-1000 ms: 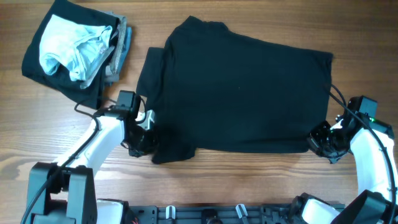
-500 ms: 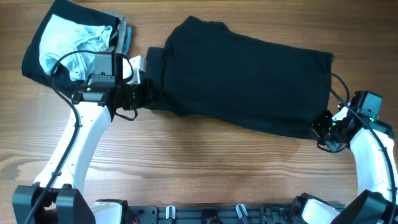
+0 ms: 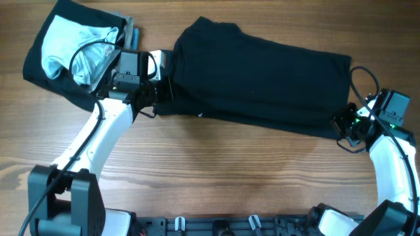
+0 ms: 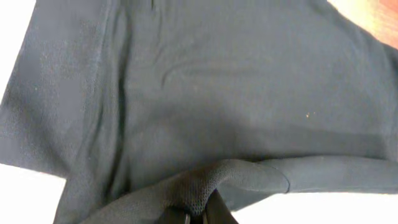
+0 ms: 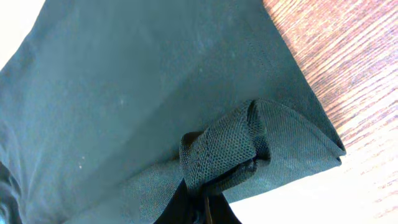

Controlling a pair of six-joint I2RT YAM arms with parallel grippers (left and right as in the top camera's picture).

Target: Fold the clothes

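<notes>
Both ends of a large black soft fabric garment (image 3: 256,82) are gripped over a wooden tabletop (image 3: 230,183).
The garment is spread across the tabletop's middle, left to right, with its near edge held up. The left fingers (image 3: 159,92) are pinched shut on a bunched fold at its left edge. The right fingers (image 3: 342,124) are clamped on a bunched fold at its near right corner. A pile of folded pale-blue, grey and black garments (image 3: 75,52) is seen at the far left.

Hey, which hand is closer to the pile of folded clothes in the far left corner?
Left. The left hand pinches the black garment at its edge, right beside the folded pile; the right hand grips the garment's opposite end, far from it.
</notes>
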